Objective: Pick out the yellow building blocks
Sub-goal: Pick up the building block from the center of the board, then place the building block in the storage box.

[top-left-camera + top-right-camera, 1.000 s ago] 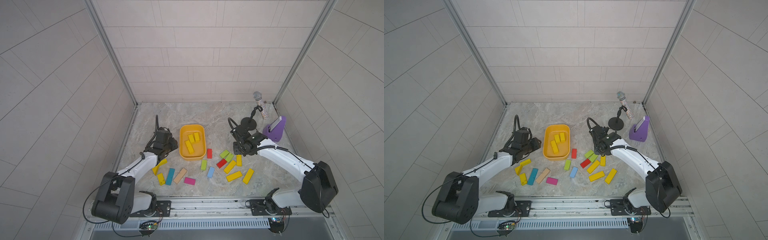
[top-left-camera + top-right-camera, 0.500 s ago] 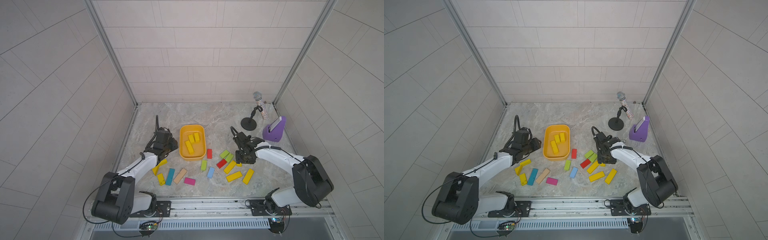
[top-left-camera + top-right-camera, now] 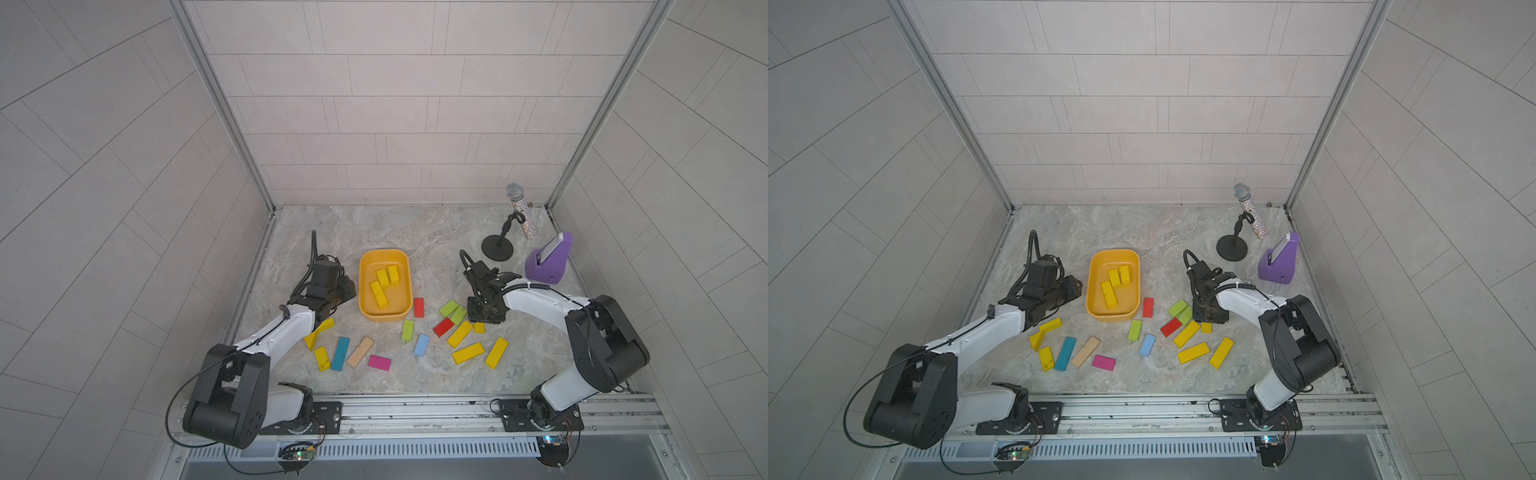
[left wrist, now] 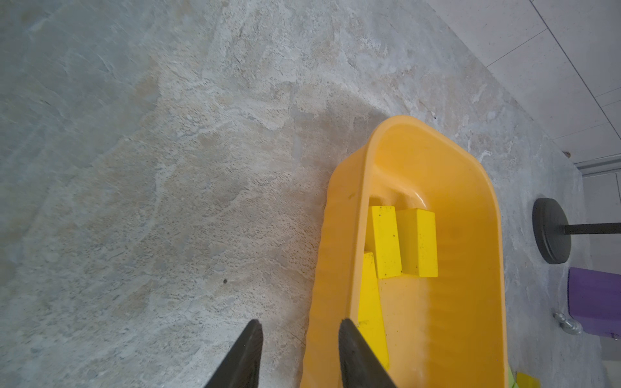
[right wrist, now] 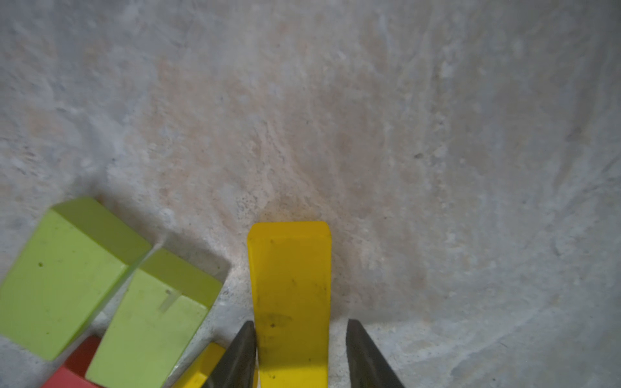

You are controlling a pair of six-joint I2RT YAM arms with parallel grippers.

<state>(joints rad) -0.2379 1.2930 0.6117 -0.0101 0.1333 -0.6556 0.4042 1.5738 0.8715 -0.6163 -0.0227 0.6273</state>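
The right arm has dropped beside the lime blocks (image 5: 67,278), so the right gripper (image 5: 300,322) now straddles a yellow block (image 5: 290,285) lying flat on the bench (image 3: 374,232) right of centre. One finger touches it and the other shows a gap, so there is no grasp yet. The left gripper (image 4: 299,320) hangs parted and empty beside the tub (image 3: 399,299). Three yellow blocks (image 3: 382,282) lie in the tub. The straddled one, three more (image 3: 468,353) near the front edge and at least two (image 3: 322,359) toward the front left corner remain.
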